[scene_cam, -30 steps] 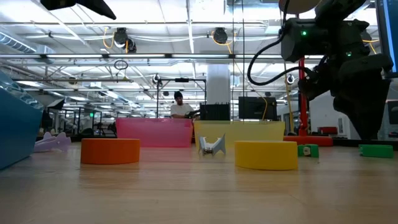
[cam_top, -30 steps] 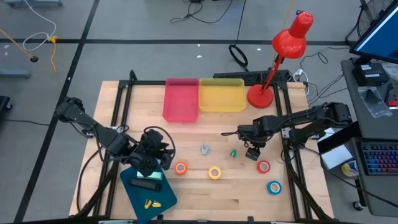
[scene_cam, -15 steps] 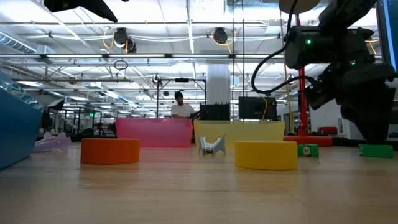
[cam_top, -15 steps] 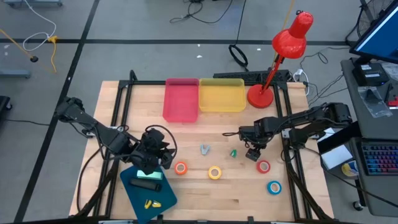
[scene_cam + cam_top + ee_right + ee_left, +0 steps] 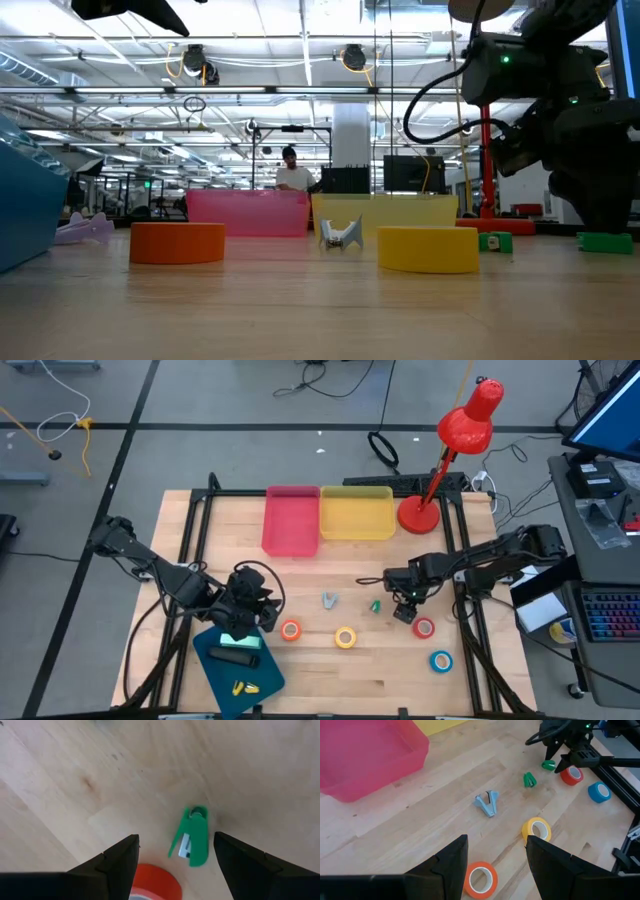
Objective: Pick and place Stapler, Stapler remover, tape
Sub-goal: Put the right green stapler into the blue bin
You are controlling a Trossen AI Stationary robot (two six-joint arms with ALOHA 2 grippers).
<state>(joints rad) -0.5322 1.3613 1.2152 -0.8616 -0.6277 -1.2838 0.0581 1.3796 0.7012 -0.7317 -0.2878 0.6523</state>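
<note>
Right tool (image 5: pixel 172 851) nearer green stapler (image 5: pixel 194 836)

Even, bright overhead light covers the pale wooden surface (image 5: pixel 330 660), with only soft, short shadows under the arms. In the low view the long ceiling strip lights (image 5: pixel 300 40) glare white, and the near wood is blurred while the small orange ring-shaped tape roll (image 5: pixel 178 242) stays fairly sharp. In the right wrist view the small green plastic stapler (image 5: pixel 194 837) between the spread jaws looks slightly soft, casting a faint shadow.
</note>
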